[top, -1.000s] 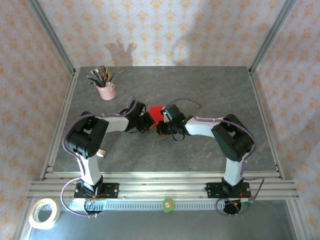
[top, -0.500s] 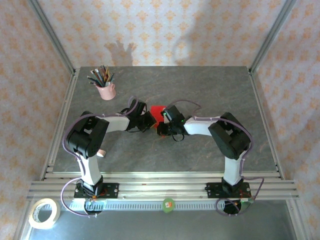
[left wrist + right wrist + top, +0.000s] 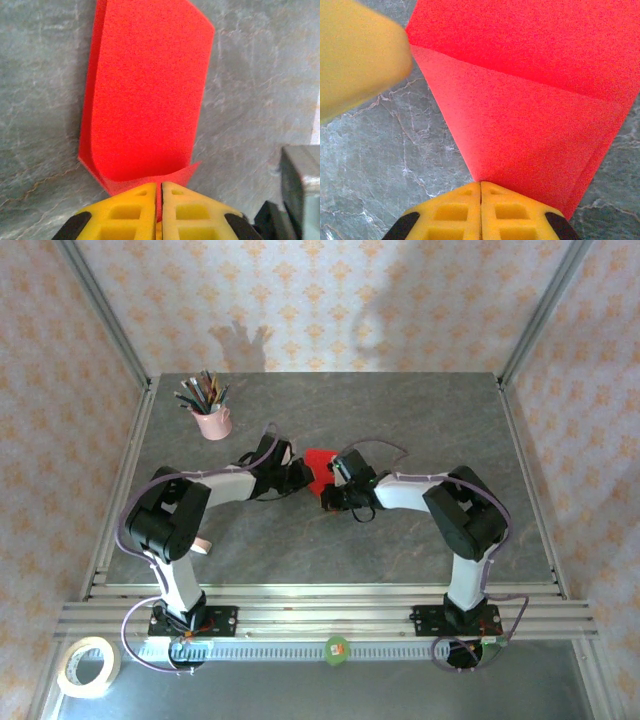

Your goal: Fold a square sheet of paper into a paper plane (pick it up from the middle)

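The left gripper (image 3: 161,186) is slightly open around one edge of the paper plane (image 3: 145,90), and the right gripper (image 3: 480,186) is pinched shut on its pointed corner, mid-tabletop (image 3: 420,420). Creases are made, but further folds are judged outstanding. Counted: one plane, one pink cup (image 3: 212,423), one tape roll (image 3: 88,667).

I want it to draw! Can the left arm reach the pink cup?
Probably yes: bare table lies between the left arm and the pink cup. But its jaws are around the paper plane; it must move clear first.
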